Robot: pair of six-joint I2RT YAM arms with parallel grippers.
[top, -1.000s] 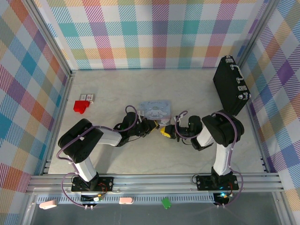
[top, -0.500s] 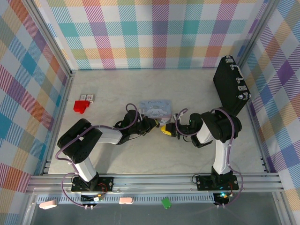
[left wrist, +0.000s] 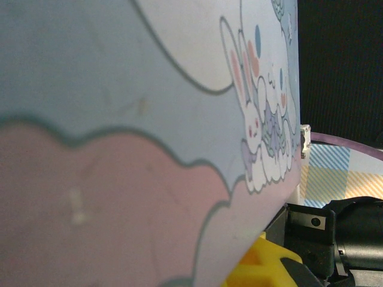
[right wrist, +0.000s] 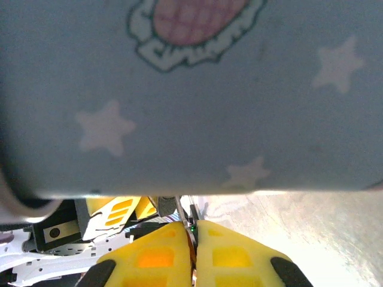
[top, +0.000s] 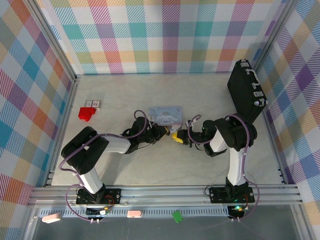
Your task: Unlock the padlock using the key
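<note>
My right gripper (top: 176, 138) is shut on a thin metal key (right wrist: 184, 215) that pokes out between its yellow fingers (right wrist: 157, 256). The key's tip points at the padlock (right wrist: 166, 205), a small dark block. The padlock is held at the yellow fingers of my left gripper (top: 163, 131), which meets the right one just in front of the light blue cartoon tin (top: 166, 116). The tin (left wrist: 149, 119) blocks most of the left wrist view, so those jaws are largely hidden there. The tin's starred side (right wrist: 191, 89) hangs over the right wrist view.
A red block (top: 86, 114) and a small grey-white item (top: 93, 103) lie at the far left. A black case (top: 246, 97) leans on the right wall. Checked walls (top: 30, 100) close in the table on three sides.
Over the last second my right gripper moved only a little, close to the left gripper beside the tin. In the last half second almost nothing moved.
</note>
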